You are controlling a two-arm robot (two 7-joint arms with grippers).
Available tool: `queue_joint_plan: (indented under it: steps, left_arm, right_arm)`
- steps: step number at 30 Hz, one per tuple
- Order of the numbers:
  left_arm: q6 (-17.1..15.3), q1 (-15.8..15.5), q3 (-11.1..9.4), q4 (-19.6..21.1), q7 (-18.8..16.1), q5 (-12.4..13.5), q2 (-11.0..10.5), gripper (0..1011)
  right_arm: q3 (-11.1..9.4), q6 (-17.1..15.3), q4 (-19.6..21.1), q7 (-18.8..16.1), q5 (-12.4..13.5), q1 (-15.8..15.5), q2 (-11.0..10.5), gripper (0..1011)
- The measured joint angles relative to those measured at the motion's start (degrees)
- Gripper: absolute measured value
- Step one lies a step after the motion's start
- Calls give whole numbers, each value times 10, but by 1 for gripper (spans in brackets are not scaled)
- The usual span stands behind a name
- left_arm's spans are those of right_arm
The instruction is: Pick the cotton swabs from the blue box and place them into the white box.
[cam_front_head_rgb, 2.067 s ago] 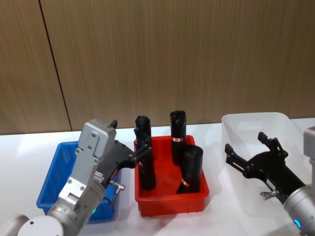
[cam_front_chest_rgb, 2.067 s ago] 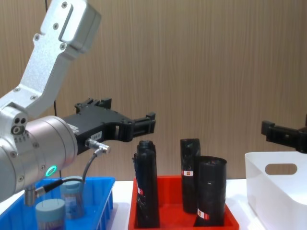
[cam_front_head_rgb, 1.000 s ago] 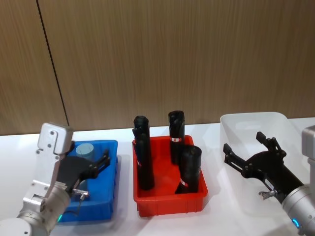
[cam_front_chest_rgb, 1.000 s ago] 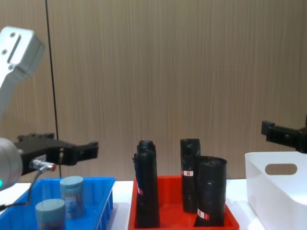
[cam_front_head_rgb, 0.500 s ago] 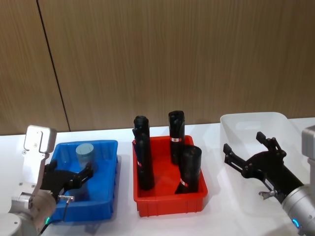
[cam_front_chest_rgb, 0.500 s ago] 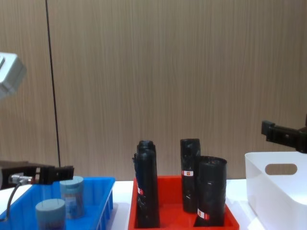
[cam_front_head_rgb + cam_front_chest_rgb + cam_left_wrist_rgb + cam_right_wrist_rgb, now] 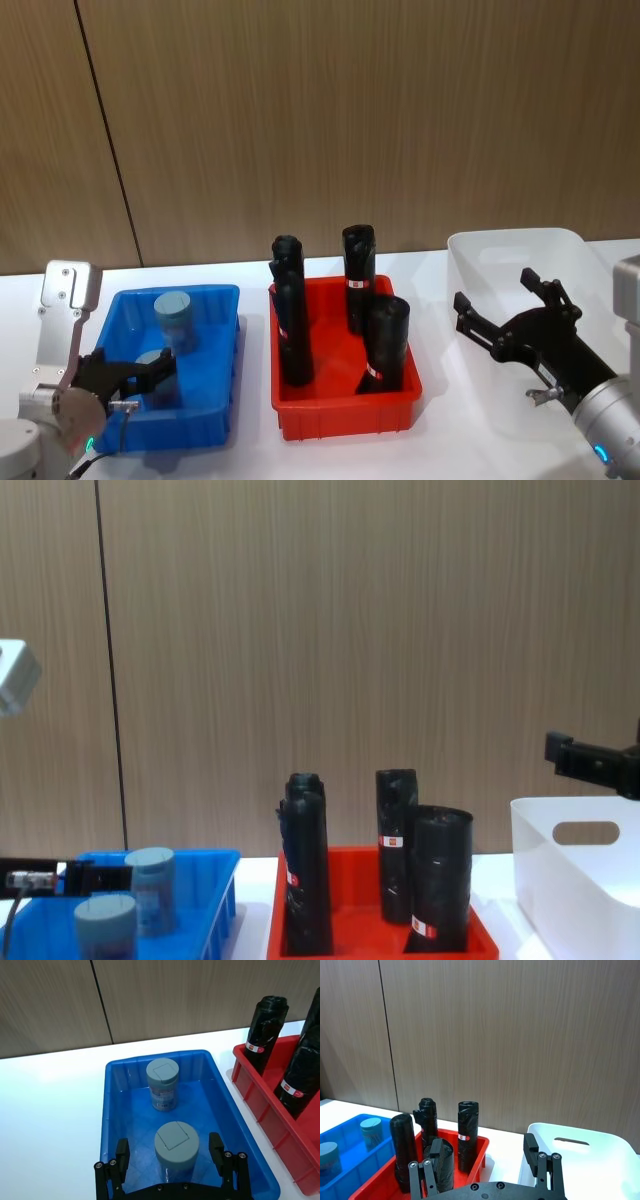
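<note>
Two cotton swabs jars with grey-blue lids stand in the blue box [image 7: 216,293], one at the far end [image 7: 174,317] and one nearer me [image 7: 158,380]. My left gripper [image 7: 138,368] hovers open over the box's near end. In the left wrist view its fingers [image 7: 122,1152] frame the near jar [image 7: 176,1147], with the far jar [image 7: 162,1085] behind. I cannot tell whether they touch it. My right gripper [image 7: 497,290] hangs open and empty by the near left corner of the white box [image 7: 510,248]. The chest view shows both jars [image 7: 150,888] and the white box [image 7: 580,885].
A red tray [image 7: 345,420] holding four tall black rolls [image 7: 290,325] stands between the blue box and the white box. The table is white, and a wooden wall runs behind it.
My left arm swung left from beside the red tray and dropped low over the blue box, fingers now lined up on the near jar. The right arm stayed still.
</note>
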State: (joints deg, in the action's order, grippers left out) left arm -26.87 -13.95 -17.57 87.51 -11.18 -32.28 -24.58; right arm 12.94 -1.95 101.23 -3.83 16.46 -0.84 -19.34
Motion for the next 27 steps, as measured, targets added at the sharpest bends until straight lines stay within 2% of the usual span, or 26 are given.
queue_joint_plan:
  steps: [12,22,27]
  left_arm:
    - [-13,-29,5,-53,39,-5,12,1004]
    - [-14,-50,3,-91,81,3,23,1004]
    - [-17,-56,1,-103,88,6,27,1004]
  right_arm:
    - [0,0,0,0,0,0,0,1002]
    - [0,0,0,0,0,0,0,1002]
    - [0,0,0,0,0,0,0,1002]
